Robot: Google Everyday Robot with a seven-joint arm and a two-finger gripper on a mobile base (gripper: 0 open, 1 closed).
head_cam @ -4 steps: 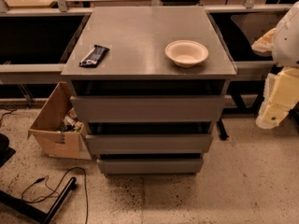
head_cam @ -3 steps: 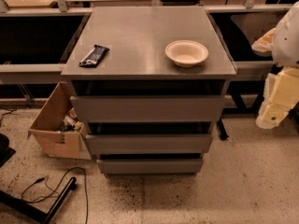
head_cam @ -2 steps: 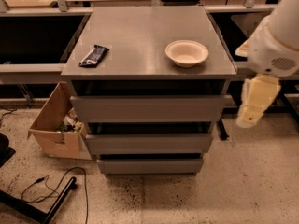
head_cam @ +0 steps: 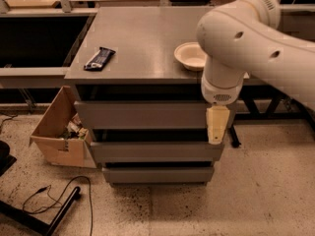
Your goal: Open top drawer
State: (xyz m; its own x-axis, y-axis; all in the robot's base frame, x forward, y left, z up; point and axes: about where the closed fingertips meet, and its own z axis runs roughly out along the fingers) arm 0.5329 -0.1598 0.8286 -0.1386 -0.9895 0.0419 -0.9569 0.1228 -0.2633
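The top drawer (head_cam: 142, 114) is a wide matte-grey flat front with no handle, just under the grey cabinet top (head_cam: 142, 38). It looks closed, in line with the cabinet. Two more grey drawer fronts (head_cam: 155, 151) sit below it. My white arm reaches in from the upper right. My gripper (head_cam: 216, 127) hangs pointing down in front of the right end of the top drawer, its cream finger over the drawer's right edge.
A white bowl (head_cam: 191, 55) and a dark snack bar (head_cam: 99, 58) lie on the cabinet top. An open cardboard box (head_cam: 56, 132) of clutter stands on the floor at the left. A black cable (head_cam: 59, 200) and a stand foot lie at the lower left.
My arm has swung in from the far right to the front right of the cabinet, and the gripper now hangs before the top drawer. The drawers have not moved.
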